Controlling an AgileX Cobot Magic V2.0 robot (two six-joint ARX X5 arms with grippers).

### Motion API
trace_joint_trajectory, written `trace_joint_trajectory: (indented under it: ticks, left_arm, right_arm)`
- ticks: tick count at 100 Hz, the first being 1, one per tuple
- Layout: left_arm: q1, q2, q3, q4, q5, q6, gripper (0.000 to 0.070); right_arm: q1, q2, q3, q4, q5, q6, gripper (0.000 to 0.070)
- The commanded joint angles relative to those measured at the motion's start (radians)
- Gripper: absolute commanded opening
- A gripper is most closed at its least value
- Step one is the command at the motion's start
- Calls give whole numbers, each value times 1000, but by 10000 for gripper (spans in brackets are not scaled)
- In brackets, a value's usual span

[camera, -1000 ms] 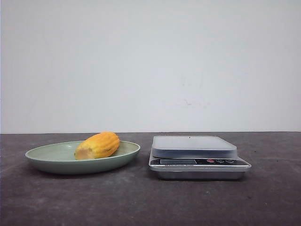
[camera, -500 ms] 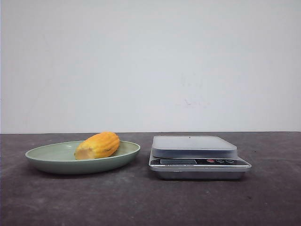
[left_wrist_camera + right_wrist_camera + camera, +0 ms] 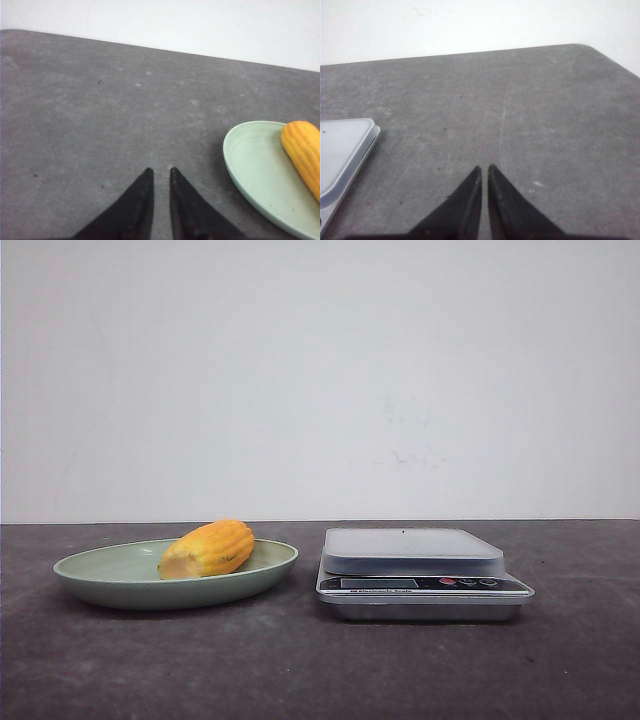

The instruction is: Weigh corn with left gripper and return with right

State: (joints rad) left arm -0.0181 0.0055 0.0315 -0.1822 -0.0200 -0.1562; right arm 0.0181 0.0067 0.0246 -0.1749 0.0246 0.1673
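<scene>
Front view: one corn (image 3: 208, 548) lies on its side in one shallow green plate (image 3: 100, 575), pale blunt end toward the camera-left, resting right of the plate's centre, near the rim closest to the scale. One silver kitchen scale (image 3: 420, 572) sits just beside the plate, a narrow strip of table between the two; its flat top tray carries nothing. Dark grey table (image 3: 300, 670) runs wide & bare in front of both items, also to the right of the scale and left of the plate. White wall behind. No arms show here.

Left wrist view: left gripper (image 3: 159, 172) hovers over bare table, two black pointed fingers nearly together w/ only a thin slit between the tips, nothing held. Plate rim (image 3: 231, 165) sits off to one side, apart from the tips; corn (image 3: 303, 152) lies in the plate, partly cut off by the frame edge. Table's far edge meets the wall, lots of free surface between.

Right wrist view: right gripper (image 3: 485, 170) likewise almost closed, tips a hair apart, gripping nothing, over bare table. One corner of the scale (image 3: 345, 150) shows at the frame edge, well clear of the fingers. Table's rounded far corner is visible, open surface all round the tips.
</scene>
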Motion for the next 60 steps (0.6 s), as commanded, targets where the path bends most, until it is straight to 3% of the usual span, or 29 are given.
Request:
trace_joint_trajectory:
  ticks: [1,16,28,44,53,60]
  left_arm:
    - [-1,-1,-15,39,3,-69,10]
    - [-1,17,74,40,33,-150,10]
    - [-1,105,210,41,33,-212,10]
    - [-1,304,474,-10,53,-198,10]
    - [-1,417,626,-67,79,-153,12]
    - [-1,485,718,-100,109,-115,95]
  right_arm:
    - [0,-2,-3,19,-11,90,6]
    - [0,13,72,8,-12,193,4]
    - [0,78,203,-26,-33,200,4]
    - [0,222,444,-111,-35,181,4]
    - [0,299,584,-153,-40,136,5]
    - [0,353,676,-187,-68,108,36]
